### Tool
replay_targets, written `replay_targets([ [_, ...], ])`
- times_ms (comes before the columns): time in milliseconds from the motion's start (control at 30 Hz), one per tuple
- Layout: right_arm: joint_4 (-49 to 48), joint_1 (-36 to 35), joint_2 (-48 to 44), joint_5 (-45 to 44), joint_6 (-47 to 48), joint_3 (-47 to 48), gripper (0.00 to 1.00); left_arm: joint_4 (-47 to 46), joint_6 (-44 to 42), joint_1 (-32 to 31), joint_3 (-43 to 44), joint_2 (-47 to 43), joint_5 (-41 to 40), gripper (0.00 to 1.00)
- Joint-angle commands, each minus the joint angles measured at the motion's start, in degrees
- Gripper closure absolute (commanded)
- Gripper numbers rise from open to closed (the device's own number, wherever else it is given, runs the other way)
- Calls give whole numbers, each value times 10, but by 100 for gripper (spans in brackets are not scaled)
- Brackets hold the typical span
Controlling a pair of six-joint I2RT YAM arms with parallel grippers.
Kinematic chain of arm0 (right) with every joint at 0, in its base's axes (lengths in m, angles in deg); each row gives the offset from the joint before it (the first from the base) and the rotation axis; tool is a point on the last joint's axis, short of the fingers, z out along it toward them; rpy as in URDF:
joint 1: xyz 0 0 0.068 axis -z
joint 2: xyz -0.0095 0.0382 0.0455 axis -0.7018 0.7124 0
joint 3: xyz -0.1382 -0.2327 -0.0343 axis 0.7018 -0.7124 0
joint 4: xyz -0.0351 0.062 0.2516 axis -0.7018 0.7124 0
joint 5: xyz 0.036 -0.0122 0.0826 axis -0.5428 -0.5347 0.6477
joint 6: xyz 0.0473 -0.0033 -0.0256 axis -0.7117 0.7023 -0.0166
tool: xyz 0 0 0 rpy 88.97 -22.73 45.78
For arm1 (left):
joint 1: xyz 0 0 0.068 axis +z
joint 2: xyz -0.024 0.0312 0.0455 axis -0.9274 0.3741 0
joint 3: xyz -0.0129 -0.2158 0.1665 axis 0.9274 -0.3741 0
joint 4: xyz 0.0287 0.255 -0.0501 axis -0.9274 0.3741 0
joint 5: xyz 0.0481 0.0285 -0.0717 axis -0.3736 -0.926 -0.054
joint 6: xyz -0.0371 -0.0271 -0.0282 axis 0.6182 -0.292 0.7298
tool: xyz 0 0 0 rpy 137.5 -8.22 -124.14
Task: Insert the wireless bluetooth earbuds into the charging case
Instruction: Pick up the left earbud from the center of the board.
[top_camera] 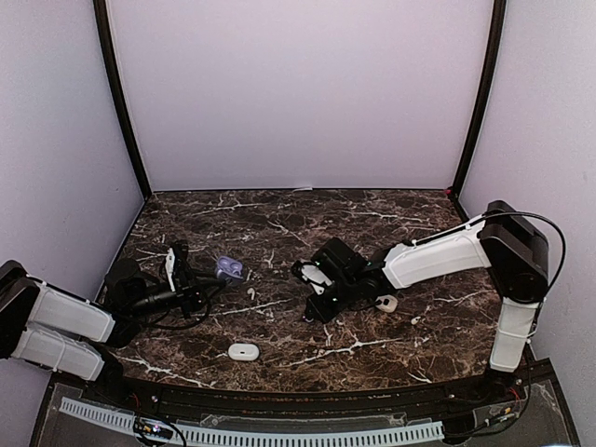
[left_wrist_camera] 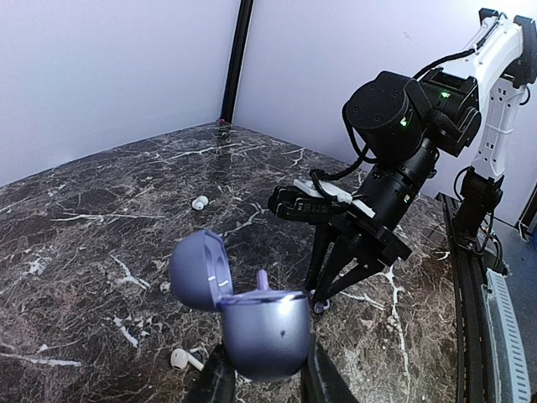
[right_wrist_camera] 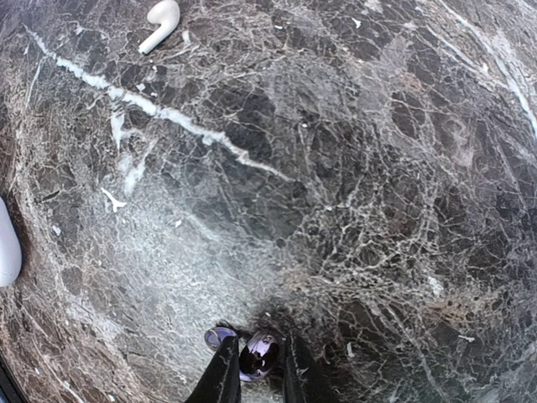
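Case: the open lavender rounded plastic charging case [left_wrist_camera: 264, 332], lid tipped back, is clamped between the fingers of the left gripper [left_wrist_camera: 268, 371], toward the left edge of the dark marble table [top_camera: 372, 214].
Bud: the glossy dark lavender earbud [right_wrist_camera: 258, 356] lies mid-table, not yet pinched, between the open fingers of the right gripper [right_wrist_camera: 256, 374], whose tips are down on the stone.
Technique: lift straight up and squeeze lightly, since a slick bud probably squirts out. Carry it left and lower it stem-first into a free well.
Unclear: small lavender bit [right_wrist_camera: 218, 337] beside the fingers.

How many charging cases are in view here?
3. A lavender case, open, in the left tool; a white case near the front edge; a second white case beside the right arm, partly hidden.
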State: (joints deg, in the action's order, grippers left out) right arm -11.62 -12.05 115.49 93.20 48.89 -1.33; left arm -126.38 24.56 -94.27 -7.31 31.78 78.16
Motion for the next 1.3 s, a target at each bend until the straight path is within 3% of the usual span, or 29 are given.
replay_targets([
  [0,4,3,13,-8,7,16,81,-23,0,1,7,-1,10,88],
  [467,15,1,-42,-22,68,3,88,-23,-1,-6,16,18,37,88],
  [767,8,-59,-118,-118,150,-2,88,21,-38,-68,74,98,91,88],
  [1133,-126,-157,-169,-285,249,-46,90,34,-59,-109,100,148,153,88],
  [1267,-183,-173,-207,-299,288,-85,90,26,-58,-116,105,162,168,88],
])
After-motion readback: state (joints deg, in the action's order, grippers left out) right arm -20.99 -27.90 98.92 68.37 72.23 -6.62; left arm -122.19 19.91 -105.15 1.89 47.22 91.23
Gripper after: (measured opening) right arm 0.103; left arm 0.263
